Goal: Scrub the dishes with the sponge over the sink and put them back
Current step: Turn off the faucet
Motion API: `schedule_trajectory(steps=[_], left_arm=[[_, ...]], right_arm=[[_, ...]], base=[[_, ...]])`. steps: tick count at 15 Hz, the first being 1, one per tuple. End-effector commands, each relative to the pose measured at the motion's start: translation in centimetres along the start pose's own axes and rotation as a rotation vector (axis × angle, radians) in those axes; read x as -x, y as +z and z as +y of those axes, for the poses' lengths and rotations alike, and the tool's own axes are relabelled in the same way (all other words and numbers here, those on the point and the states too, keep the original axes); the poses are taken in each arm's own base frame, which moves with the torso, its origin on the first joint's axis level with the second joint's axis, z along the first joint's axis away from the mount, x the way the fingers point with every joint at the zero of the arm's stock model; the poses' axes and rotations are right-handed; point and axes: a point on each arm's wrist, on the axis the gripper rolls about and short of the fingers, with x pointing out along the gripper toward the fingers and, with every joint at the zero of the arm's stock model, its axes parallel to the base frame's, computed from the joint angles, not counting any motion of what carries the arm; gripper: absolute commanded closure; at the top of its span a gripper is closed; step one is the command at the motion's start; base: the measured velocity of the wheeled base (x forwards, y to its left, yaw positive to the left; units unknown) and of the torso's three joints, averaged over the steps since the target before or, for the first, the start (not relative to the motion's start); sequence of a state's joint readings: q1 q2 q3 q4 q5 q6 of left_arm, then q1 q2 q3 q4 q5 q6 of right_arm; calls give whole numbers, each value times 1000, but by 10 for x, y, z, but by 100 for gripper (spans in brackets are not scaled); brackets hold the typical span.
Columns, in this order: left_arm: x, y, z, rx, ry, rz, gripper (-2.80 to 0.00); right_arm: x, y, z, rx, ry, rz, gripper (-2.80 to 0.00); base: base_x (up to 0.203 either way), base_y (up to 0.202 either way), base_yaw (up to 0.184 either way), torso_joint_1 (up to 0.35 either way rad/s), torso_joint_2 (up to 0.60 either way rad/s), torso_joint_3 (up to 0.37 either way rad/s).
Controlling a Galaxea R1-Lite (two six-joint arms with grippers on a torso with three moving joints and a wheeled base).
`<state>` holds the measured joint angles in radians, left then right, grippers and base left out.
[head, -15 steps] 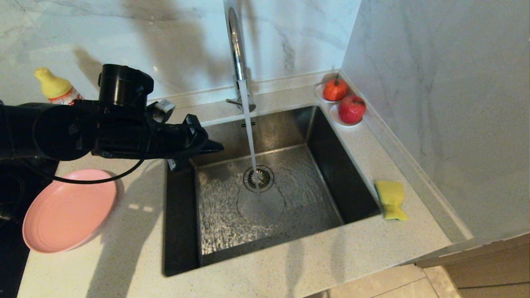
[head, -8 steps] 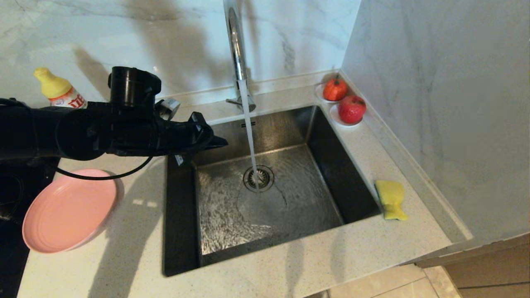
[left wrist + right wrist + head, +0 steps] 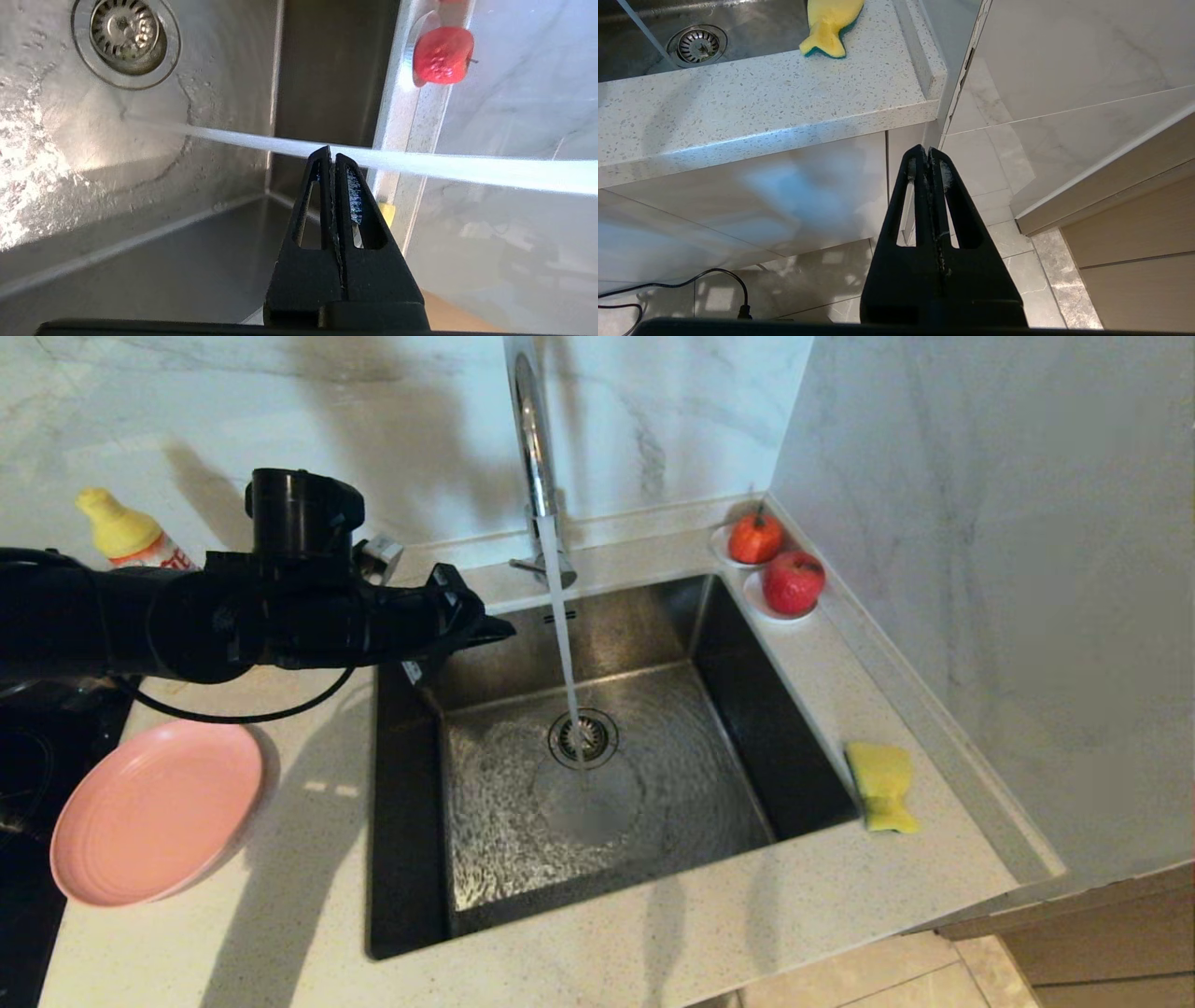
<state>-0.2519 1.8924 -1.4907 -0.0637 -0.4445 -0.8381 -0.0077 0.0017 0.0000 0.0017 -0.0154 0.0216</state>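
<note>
Left gripper (image 3: 499, 632): I am holding it over the sink's (image 3: 411, 859) back-left corner, fingers pressed together on nothing, tips pointing at the water stream (image 3: 563, 644) and not yet in it.
Right gripper (image 3: 928, 158): I am keeping it parked above counter level, clenched and empty, facing the floor.
Pink plate (image 3: 154, 812): lying on the counter left of the sink, well apart from my left gripper; I am judging it the next thing to fetch.
Sponge (image 3: 880, 786): lying on the counter just right of the sink, untouched.
Faucet (image 3: 532, 439): running onto the drain (image 3: 583, 737).
Doing it well: I am planning to spread the left fingers before reaching for the plate's rim, and staying clear of the faucet.
Bowl, chopsticks: not in view.
</note>
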Motion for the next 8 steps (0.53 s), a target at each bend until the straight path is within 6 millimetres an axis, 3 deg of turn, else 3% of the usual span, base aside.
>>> schedule_trajectory(steps=[1, 8], left_arm=[[-6, 2, 2, 1, 3, -12, 0], [-19, 10, 6, -1, -5, -46, 0]], right_arm=[[0, 0, 0, 0, 0, 2, 0], [0, 0, 0, 0, 0, 3, 0]], base=[[0, 0, 0, 0, 0, 0], [0, 0, 0, 0, 0, 0]])
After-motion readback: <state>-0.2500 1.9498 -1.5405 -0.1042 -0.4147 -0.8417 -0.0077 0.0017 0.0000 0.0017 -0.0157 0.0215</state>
